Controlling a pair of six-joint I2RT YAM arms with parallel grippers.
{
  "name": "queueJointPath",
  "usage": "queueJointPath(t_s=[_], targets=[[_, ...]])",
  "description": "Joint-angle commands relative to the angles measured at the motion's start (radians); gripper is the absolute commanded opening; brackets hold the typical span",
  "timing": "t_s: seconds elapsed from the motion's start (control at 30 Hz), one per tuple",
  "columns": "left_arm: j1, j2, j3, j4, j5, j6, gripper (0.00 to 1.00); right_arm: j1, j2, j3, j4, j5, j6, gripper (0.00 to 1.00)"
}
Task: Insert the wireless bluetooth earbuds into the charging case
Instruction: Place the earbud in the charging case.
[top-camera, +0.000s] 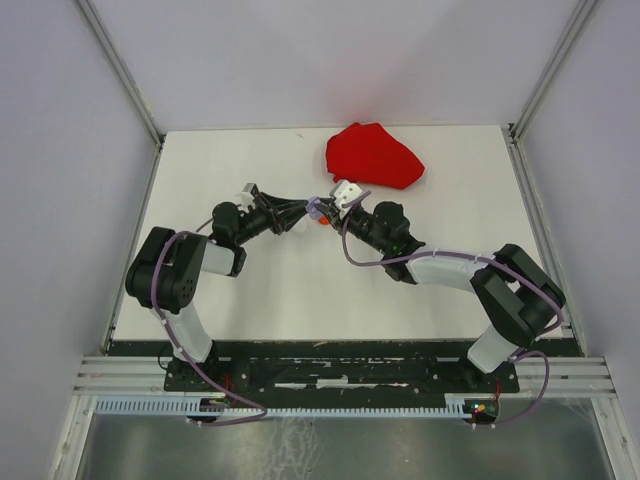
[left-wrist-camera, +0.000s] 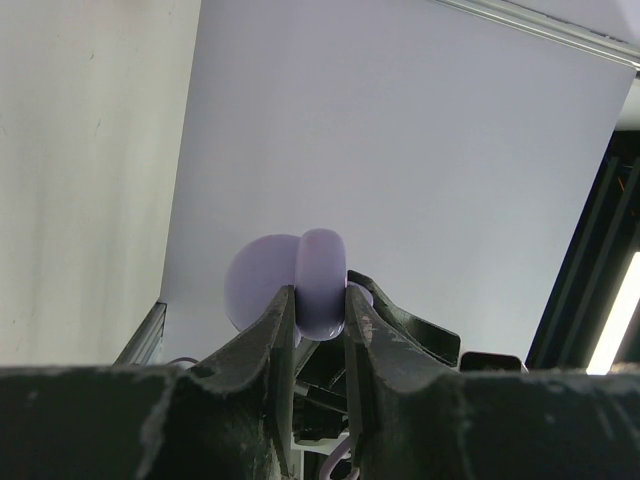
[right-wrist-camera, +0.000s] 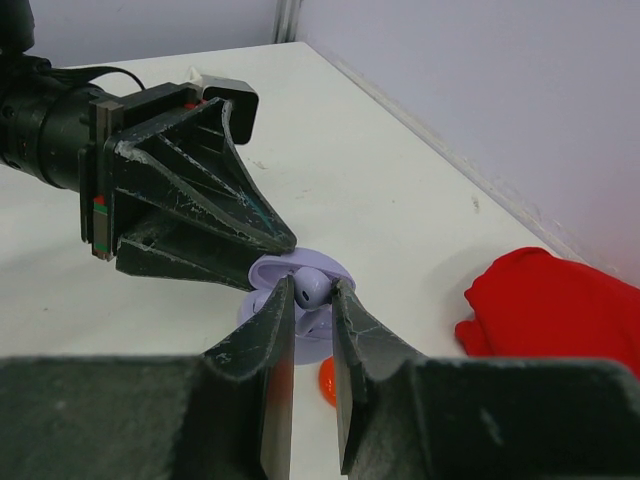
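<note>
A lilac round charging case (right-wrist-camera: 300, 330) is held open above mid-table, seen small in the top view (top-camera: 317, 209). My left gripper (left-wrist-camera: 320, 305) is shut on the case (left-wrist-camera: 320, 280), pinching its edge; its lid shows behind on the left. My right gripper (right-wrist-camera: 312, 292) is shut on a lilac earbud (right-wrist-camera: 312, 288) and holds it over the open case, stem pointing down into it. In the right wrist view the left gripper's fingers (right-wrist-camera: 200, 200) come in from the left onto the case. A small red-orange piece (right-wrist-camera: 327, 381) lies on the table just beneath the case.
A crumpled red cloth (top-camera: 372, 155) lies at the back of the white table (top-camera: 300, 290), also at the right of the right wrist view (right-wrist-camera: 560, 310). Grey walls enclose the table on three sides.
</note>
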Motion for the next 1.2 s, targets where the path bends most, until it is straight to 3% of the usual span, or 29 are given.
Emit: queueJointPath(t_s=[0.0,1.17], targets=[[-0.006,-0.034,0.031,0.023,0.024,0.039,0.03,-0.003,0.009,-0.005,0.055,0.006,-0.007,0.11],[-0.006,-0.038,0.040,0.028,-0.001,0.026,0.03,-0.005,0.018,-0.014,0.063,0.019,0.024,0.13]])
